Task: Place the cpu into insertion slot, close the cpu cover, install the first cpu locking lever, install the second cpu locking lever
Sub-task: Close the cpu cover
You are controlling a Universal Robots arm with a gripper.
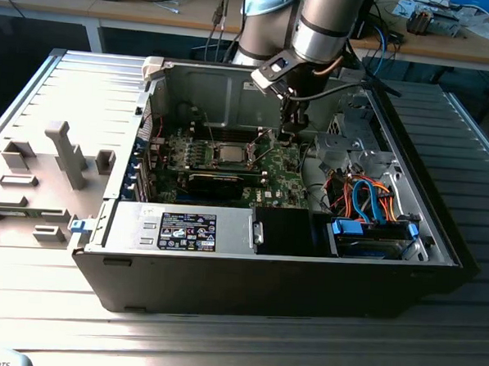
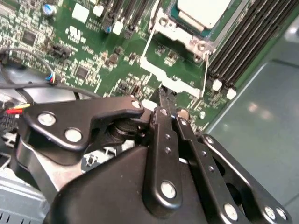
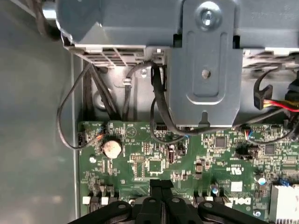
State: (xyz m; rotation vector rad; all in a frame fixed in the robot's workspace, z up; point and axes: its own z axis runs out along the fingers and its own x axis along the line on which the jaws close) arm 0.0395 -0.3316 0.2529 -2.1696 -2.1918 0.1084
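Ribbed metal table (image 1: 40, 320), open computer case (image 1: 264, 274): the arm's gripper (image 2: 163, 95) hovers low over the green motherboard (image 2: 93, 46), at about two o'clock of the insertion slot (image 1: 245, 147) in the exterior view. Its jaws are drawn together with nothing seen between them. The cpu (image 2: 205, 10) sits in the slot, silver top up, and the cpu cover (image 2: 180, 33) appears to stand open beside it. Whether either locking lever is latched cannot be told; closing the cover and then that work seem to be what is left.
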